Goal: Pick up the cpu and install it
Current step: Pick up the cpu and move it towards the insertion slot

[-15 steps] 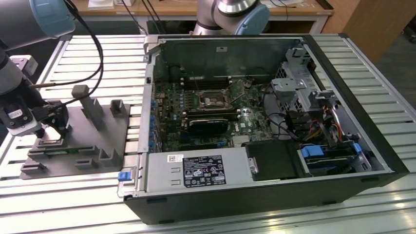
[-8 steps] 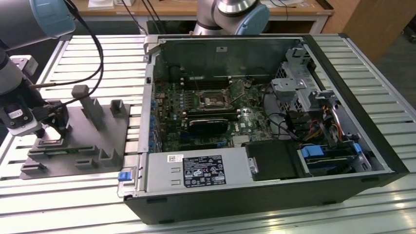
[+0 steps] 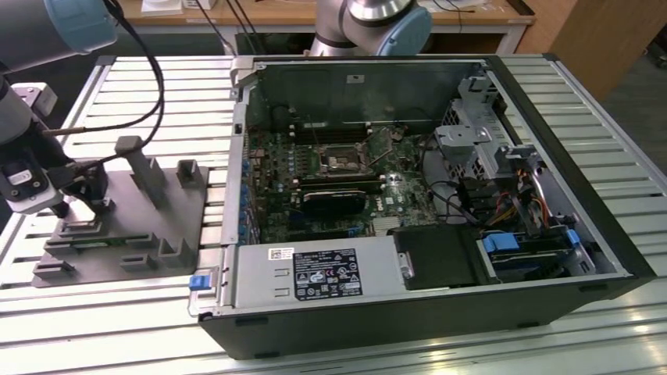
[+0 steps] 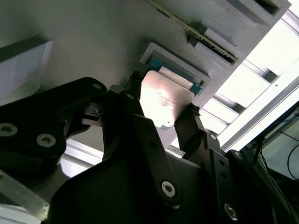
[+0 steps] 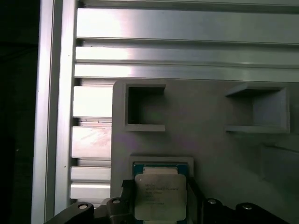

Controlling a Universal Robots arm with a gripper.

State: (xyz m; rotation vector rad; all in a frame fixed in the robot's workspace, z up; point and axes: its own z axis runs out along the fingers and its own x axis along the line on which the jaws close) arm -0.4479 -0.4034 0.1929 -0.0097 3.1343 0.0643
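Note:
The cpu (image 4: 163, 95), a flat silver square with a pale rim, sits between my gripper's (image 4: 162, 103) two black fingers (image 4: 132, 95), which press on its opposite edges. It hangs just above a shallow pocket in the grey fixture block (image 3: 115, 234). The first wrist view shows the cpu (image 5: 160, 196) from its printed top, with the gripper (image 5: 159, 190) closed around it and the pocket (image 5: 161, 164) just beyond. In the exterior view my gripper (image 3: 58, 209) is over the block's left end. The black motherboard socket (image 3: 341, 162) lies near the exterior view's middle.
An open computer case (image 3: 501, 74) holds the motherboard, cables and drive cages. The fixture block carries upright posts (image 3: 140, 168) and square recesses (image 5: 145, 105). A slatted aluminium table (image 3: 156, 94) is under everything. A second arm's base (image 3: 376, 23) stands behind the case.

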